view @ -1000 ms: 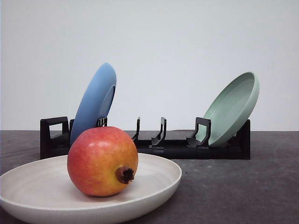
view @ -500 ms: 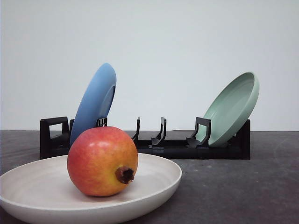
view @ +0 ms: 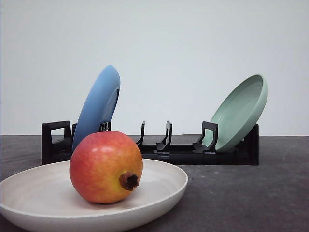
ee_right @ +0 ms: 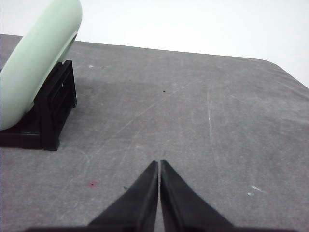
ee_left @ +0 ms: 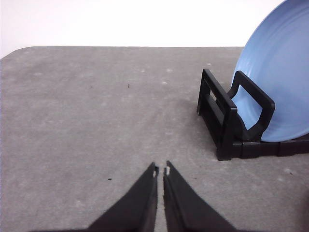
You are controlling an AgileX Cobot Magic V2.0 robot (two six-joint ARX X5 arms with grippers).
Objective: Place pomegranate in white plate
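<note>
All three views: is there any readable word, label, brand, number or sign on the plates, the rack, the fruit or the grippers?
None can be read.
The pomegranate, white plate, blue plate, pale green plate and black dish rack carry no visible print.
The left gripper and right gripper, both closed, show plain black fingers.

Left end effector (ee_left: 161,170) and right end effector (ee_right: 159,163), both closed, empty.

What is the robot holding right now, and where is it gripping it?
Nothing. The left gripper and right gripper are both shut on empty air, and the pomegranate sits free in the white plate.
</note>
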